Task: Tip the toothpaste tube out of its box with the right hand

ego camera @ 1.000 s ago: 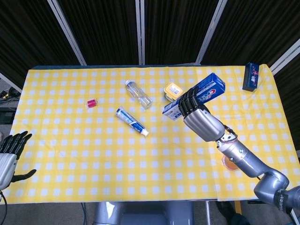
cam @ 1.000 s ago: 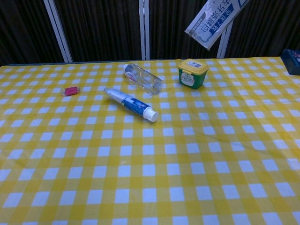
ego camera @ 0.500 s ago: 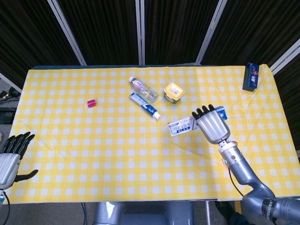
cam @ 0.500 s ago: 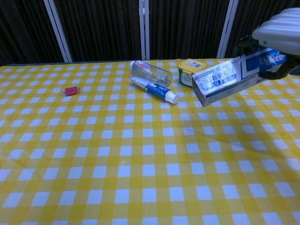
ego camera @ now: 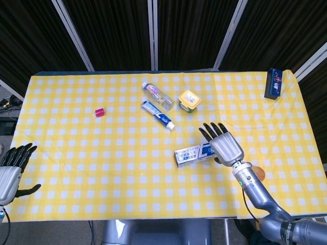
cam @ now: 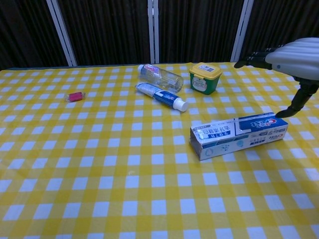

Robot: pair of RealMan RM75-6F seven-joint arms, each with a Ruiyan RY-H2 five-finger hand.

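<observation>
The blue and white toothpaste box [ego camera: 193,153] [cam: 239,135] lies flat on the yellow checked cloth at centre right, its open end toward the left. My right hand [ego camera: 223,144] [cam: 291,59] hovers just above the box's right end with fingers spread, holding nothing. The toothpaste tube [ego camera: 158,115] [cam: 162,96] lies on the cloth further back, white cap pointing right, beside a clear bottle [ego camera: 157,96] [cam: 159,76]. My left hand [ego camera: 11,168] hangs off the table's front left edge, fingers apart and empty.
A yellow-lidded green jar [ego camera: 189,99] [cam: 205,77] stands behind the box. A small red item [ego camera: 99,112] [cam: 76,96] lies at the left. A dark blue box [ego camera: 273,83] stands at the far right corner. An orange disc [ego camera: 258,172] shows by my right wrist.
The right hand brought the box down from the air to the cloth and let go of it; its fingers are now spread above it. The tube and bottle lie further back than a second ago.
</observation>
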